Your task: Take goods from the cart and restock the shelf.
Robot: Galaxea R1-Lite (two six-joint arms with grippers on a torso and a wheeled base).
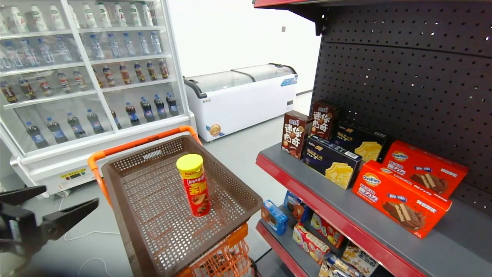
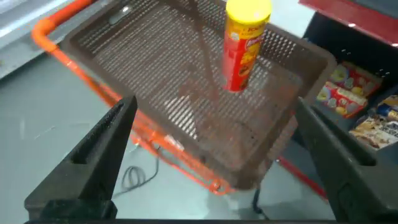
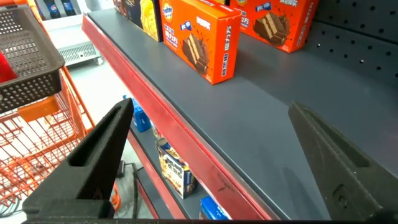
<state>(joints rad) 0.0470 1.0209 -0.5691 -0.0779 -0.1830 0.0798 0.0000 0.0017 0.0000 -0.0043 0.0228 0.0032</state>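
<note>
**Chip can in the cart basket, both hands wide**

A chip can (image 1: 193, 184) with a yellow lid stands upright in the brown basket (image 1: 153, 154), which sits on top of the orange cart (image 1: 130, 145). It stands apart from the basket walls.

The left hand (image 1: 71, 195) hangs beside the cart, on the side away from the shelf. Its fingers are spread wide and hold nothing. In the left wrist view the can (image 2: 244, 43) stands well beyond the left hand (image 2: 214, 109).

The right hand (image 3: 211, 107) is also spread wide and holds nothing. It hangs near the red front edge of the shelf (image 3: 261, 130), over a bare grey stretch.

On the shelf (image 1: 457, 242) two orange boxes (image 1: 399, 198) lie one behind the other. Beside them are two dark blue boxes (image 1: 332, 161), then two brown boxes (image 1: 295, 134) standing upright at the shelf's end. A lower shelf board holds small packets (image 1: 307, 231). Behind the cart stand a bottle fridge (image 1: 77, 77) and a chest freezer (image 1: 240, 98).
</note>
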